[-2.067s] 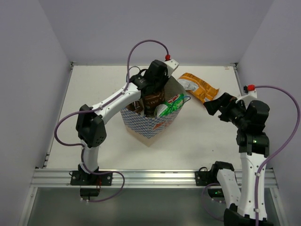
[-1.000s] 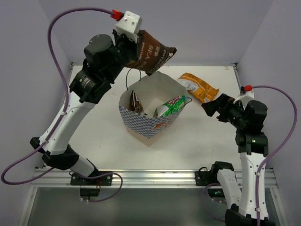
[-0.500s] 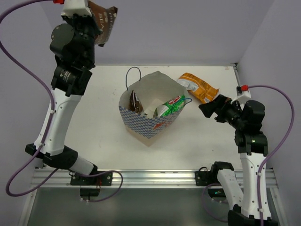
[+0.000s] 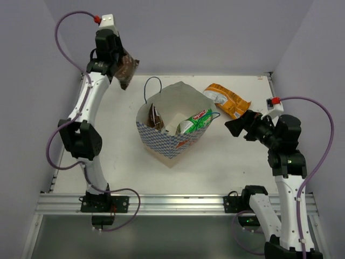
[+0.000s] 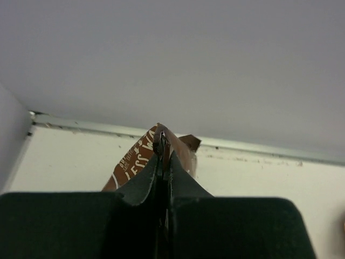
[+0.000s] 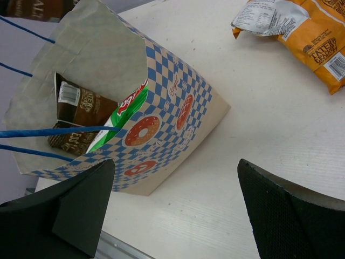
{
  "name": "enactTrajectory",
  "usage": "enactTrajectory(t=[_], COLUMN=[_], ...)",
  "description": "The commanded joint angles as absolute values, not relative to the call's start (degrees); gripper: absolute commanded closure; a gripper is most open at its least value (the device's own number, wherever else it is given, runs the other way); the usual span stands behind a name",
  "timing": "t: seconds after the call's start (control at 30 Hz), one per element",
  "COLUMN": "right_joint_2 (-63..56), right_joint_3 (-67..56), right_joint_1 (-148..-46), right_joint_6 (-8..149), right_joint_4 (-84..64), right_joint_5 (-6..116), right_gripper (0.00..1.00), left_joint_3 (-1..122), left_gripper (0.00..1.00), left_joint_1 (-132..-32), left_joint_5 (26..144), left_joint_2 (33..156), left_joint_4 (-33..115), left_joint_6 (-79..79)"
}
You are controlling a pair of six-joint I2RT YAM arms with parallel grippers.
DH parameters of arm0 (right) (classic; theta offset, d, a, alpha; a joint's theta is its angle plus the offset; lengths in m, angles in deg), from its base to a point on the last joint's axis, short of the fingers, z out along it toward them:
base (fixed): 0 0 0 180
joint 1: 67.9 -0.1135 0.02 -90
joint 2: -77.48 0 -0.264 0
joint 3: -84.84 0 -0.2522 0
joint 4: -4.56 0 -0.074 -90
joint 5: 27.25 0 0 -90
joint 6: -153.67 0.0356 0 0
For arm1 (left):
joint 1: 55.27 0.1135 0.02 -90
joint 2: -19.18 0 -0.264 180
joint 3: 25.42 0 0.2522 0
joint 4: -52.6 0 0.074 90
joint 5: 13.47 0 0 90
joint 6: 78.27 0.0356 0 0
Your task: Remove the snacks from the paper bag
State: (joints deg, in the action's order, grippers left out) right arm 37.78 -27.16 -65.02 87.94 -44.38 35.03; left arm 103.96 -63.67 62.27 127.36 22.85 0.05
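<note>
While your left arm [image 4: 89, 108] stood tall along the left edge of the bench [image 4: 232, 162], elbow low and forearm stretched up toward the far left corner, its left gripper [image 4: 119, 69] was clamped on the top edge of a dark brown packet [image 4: 127, 71]. The packet hung from the gripper over that corner, well apart from the paper bag [image 4: 161, 145]. Your left wrist camera showed the jaws pressed together on the foil.

Toward the middle, the paper bag stood upright and open, a blue cord handle [image 4: 148, 86] arching over its far left rim. Inside, a second dark brown packet [image 4: 155, 117] leaned against the left wall, and the green-and-white packet [image 4: 195, 121] lay against the right wall, poking over the rim. Just beyond the bag's right side, the orange-yellow packet [image 4: 229, 100] lay flat on the bench.

On the right, your right arm [image 4: 288, 162] stood bent. Its right gripper [image 4: 232, 125] was spread wide and empty and pointed left at the bag, near the orange-yellow packet without touching it.
</note>
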Motion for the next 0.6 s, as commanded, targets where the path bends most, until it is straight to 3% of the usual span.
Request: enactTrajectory(t=[0.0, 0.2, 0.33, 0.47, 0.5, 0.57], right_joint_2=[37.67, 37.05, 36.35, 35.73, 35.73, 35.64], right_joint_3=[-27.61, -27.78, -28.05, -27.96, -27.87, -27.78], right_joint_1=[-65.35, -65.35, -65.35, -65.44, -65.44, -65.44], right_joint_6=[86.26, 85.73, 85.73, 85.73, 85.82, 85.73], right_joint_4=[-43.39, -43.83, -43.65, -43.56, -43.56, -43.74], right_joint_5=[35.69, 36.21, 36.39, 35.95, 35.86, 35.86], right_gripper=[0.01, 0.01, 0.01, 0.01, 0.01, 0.01], left_joint_3=[109.01, 98.76, 81.39, 73.36, 72.72, 71.58], left_gripper=[1.00, 1.00, 1.00, 0.99, 0.96, 0.74], left_joint_1=[-63.53, -60.11, -55.27, -51.05, -50.44, -49.91], left_joint_5=[70.72, 76.18, 82.66, 84.44, 84.44, 84.27], left_joint_2=[129.73, 129.05, 128.60, 131.05, 132.28, 133.43], left_joint_4=[26.17, 34.16, 41.10, 42.97, 42.45, 40.61], left_joint_6=[-6.19, -15.94, -25.86, -26.51, -25.20, -23.61])
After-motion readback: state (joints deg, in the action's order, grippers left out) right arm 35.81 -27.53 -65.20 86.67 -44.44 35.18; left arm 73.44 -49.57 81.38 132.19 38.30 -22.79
